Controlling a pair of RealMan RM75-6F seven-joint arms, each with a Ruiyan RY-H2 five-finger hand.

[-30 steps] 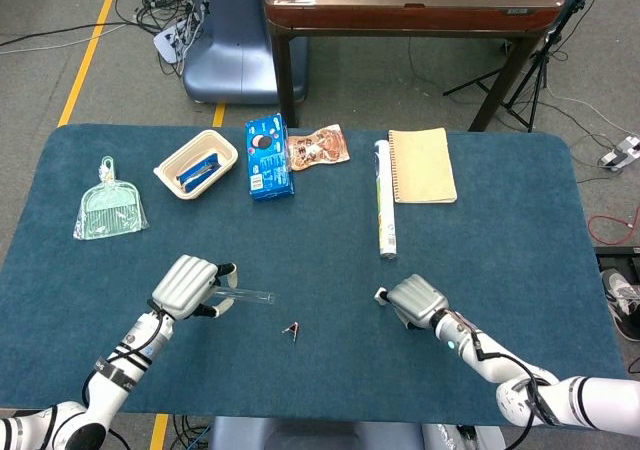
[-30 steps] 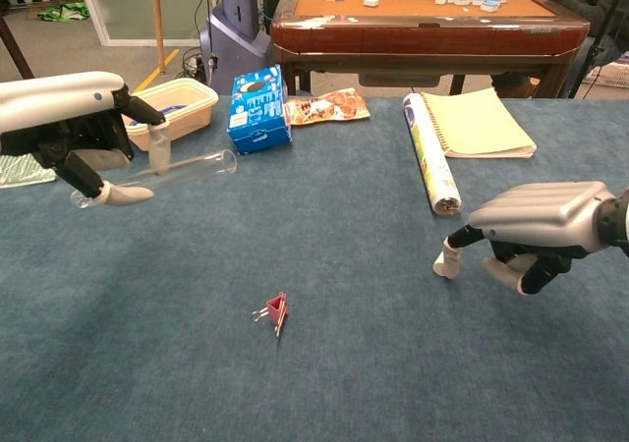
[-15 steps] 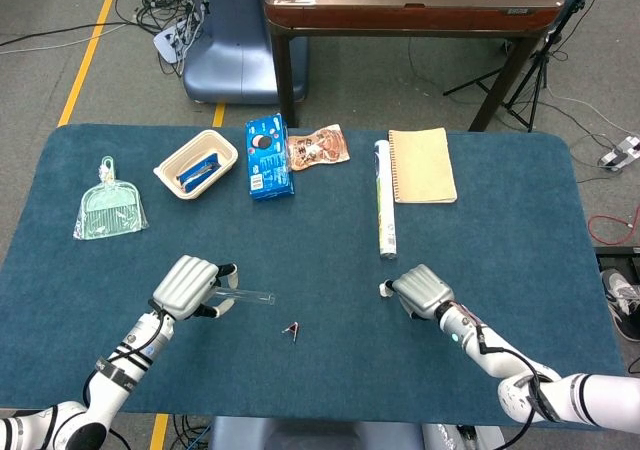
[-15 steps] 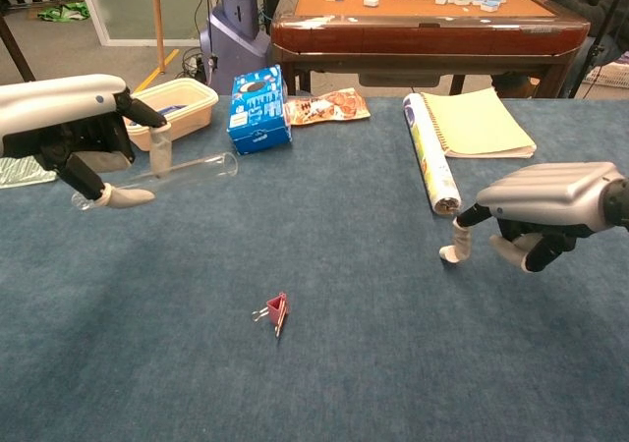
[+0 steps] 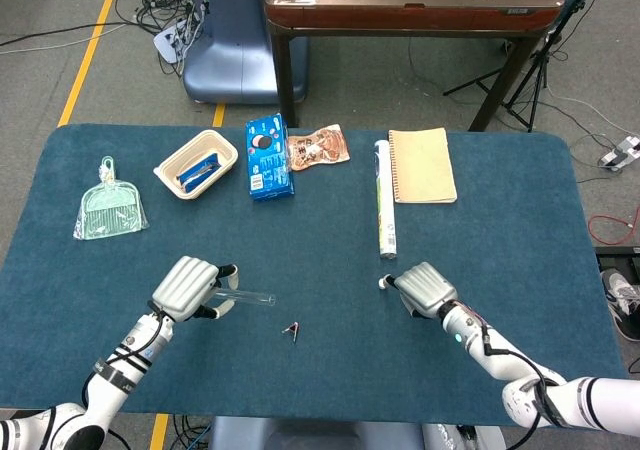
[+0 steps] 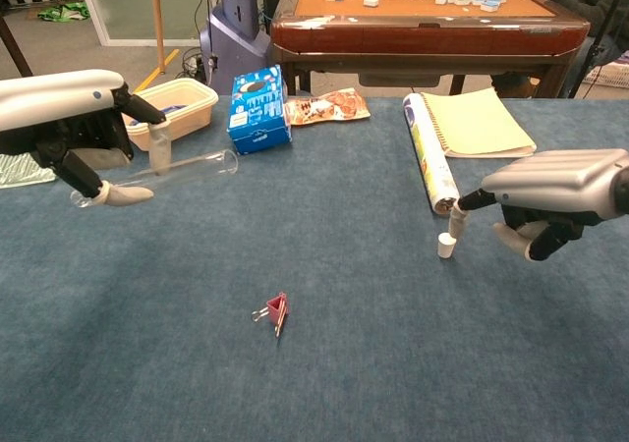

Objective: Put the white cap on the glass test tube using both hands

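Blue felt covers the table (image 6: 324, 383), and on it the work stands at the pick-up of the cap, by my reading. The left robot hand (image 6: 69, 118) is raised over the table's left side and grips the glass test tube (image 6: 167, 172) near its closed end, the tube lying roughly level with its open mouth pointing toward the middle. The right robot hand (image 6: 550, 201) hovers low on the right, holding nothing, with one finger stretched down beside the white cap (image 6: 446, 246) and the others curled under the palm. The cap sits upright on the felt, just beside the near end of a rolled paper tube (image 6: 429, 162), and looks free of the fingertip, though the chest view leaves a bare sliver of doubt.

The next move, I judge, calls for the right robot hand to pinch the cap between thumb and finger, lift it, and bring it in line with the tube's mouth while the left keeps the tube steady.

From the head view, the cap (image 5: 382, 282) is a mere speck at the fingertip, the tube (image 5: 245, 293) is faint against the felt, and the right thumb is hidden under the palm. A small red clip (image 6: 276, 312) lies between the two hands.
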